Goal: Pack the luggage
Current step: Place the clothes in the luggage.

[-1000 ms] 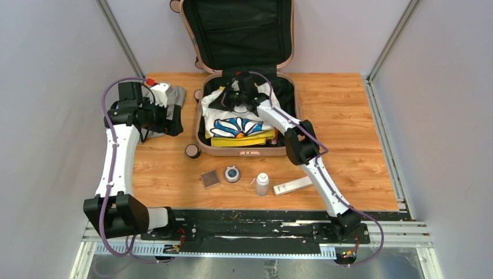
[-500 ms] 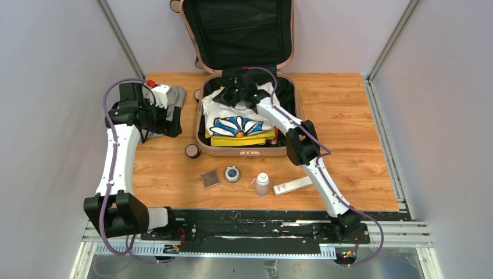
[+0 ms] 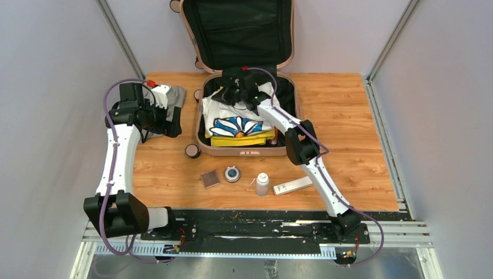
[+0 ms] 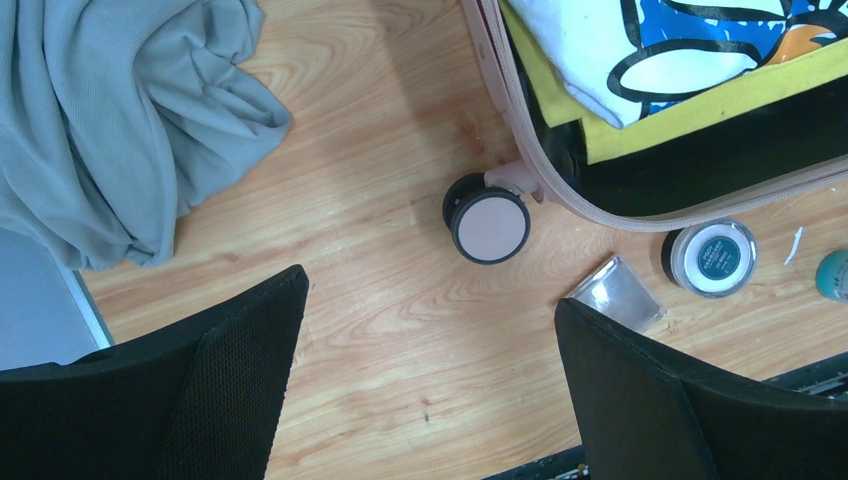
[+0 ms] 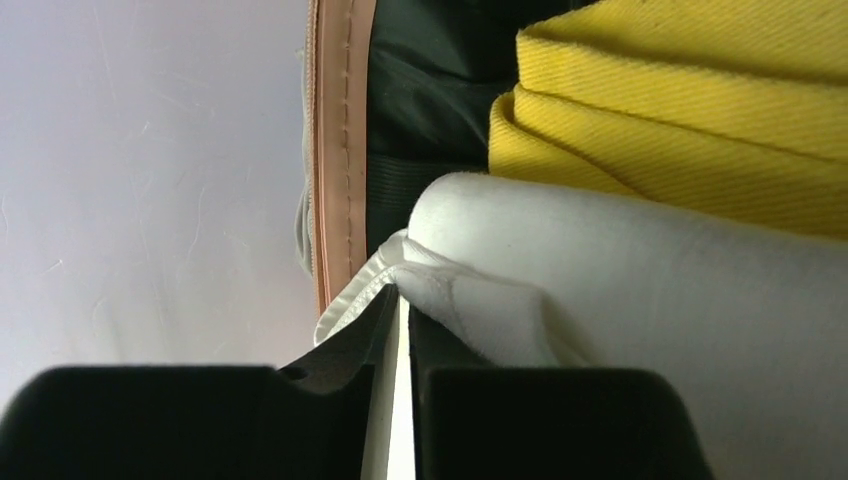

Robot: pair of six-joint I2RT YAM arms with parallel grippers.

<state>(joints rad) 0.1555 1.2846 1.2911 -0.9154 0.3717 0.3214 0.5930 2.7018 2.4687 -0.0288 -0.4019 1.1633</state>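
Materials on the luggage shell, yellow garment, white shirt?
luggage: matte pale pink shell, likely hard plastic; stitched trim, black fabric lining.
yellow garment: coarse woven cloth, diagonal twill ribs visible, maybe cotton.
white shirt: smooth, matte fabric, soft folds and hemmed edge; probably jersey.

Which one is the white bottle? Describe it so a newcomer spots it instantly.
Start at the open pink luggage on the wooden table. In the row of small items in front of its near edge, the white bottle is third from the left, between the round tin and the long flat white box. It alone has a rounded body with a narrower cap.
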